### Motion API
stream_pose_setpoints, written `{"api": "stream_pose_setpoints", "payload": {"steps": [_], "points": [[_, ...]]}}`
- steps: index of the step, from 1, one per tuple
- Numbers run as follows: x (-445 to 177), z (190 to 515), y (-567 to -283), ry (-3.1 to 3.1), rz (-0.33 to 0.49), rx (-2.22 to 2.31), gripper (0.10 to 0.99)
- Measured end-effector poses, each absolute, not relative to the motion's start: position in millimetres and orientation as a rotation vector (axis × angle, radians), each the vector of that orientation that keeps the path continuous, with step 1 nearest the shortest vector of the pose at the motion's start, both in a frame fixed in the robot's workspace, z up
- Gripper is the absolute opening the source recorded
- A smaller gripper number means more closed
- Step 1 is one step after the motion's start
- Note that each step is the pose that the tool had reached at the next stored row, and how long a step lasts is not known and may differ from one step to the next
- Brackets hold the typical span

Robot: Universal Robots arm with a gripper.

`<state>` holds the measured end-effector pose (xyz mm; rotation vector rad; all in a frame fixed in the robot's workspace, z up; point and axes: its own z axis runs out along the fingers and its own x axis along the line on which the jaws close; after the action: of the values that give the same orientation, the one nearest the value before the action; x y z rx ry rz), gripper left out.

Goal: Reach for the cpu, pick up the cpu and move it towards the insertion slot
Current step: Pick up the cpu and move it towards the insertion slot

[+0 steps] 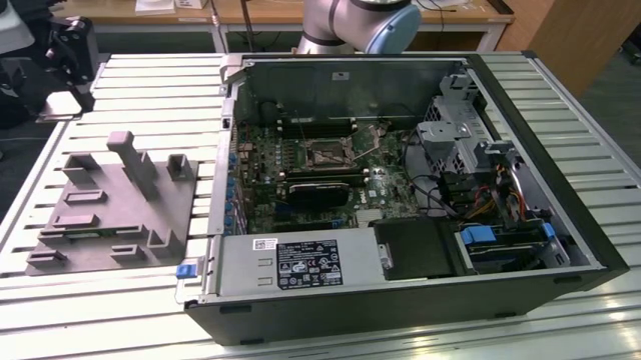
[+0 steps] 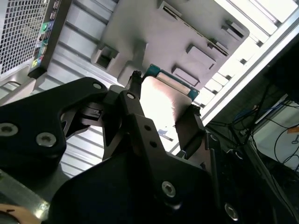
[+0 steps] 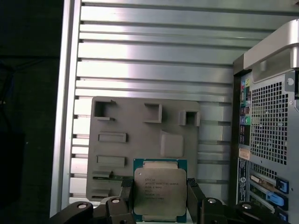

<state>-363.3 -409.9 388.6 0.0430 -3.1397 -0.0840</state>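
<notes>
Two black fingers [image 3: 126, 189] of your tool [image 3: 160, 185] are pinching the silvery-grey square cpu [image 3: 160, 196] by opposite edges, sparing its faces, above the grey plastic fixture [image 3: 140, 126].

Exterior view: slatted metal table [image 1: 120, 322] carries an open black computer case [image 1: 561, 157]. Grey plastic fixture [image 1: 105, 214] with upright pegs lies at 9 o'clock of the case, just beside it. Inside the case: silver power supply [image 1: 290, 264] at 7 o'clock, long black block [image 1: 318, 193] near centre, metal drive cage [image 1: 451, 139] at 3 o'clock, blue-fronted bay [image 1: 483, 234] at 5 o'clock. Wooden desk [image 1: 260, 13] at 12 o'clock, behind the table.
</notes>
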Motion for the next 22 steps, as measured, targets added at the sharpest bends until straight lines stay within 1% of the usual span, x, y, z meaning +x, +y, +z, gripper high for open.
{"api": "stream_pose_setpoints", "payload": {"steps": [22], "points": [[-310,389,-410,-3.14,-0.084,0.043,0.541]]}}
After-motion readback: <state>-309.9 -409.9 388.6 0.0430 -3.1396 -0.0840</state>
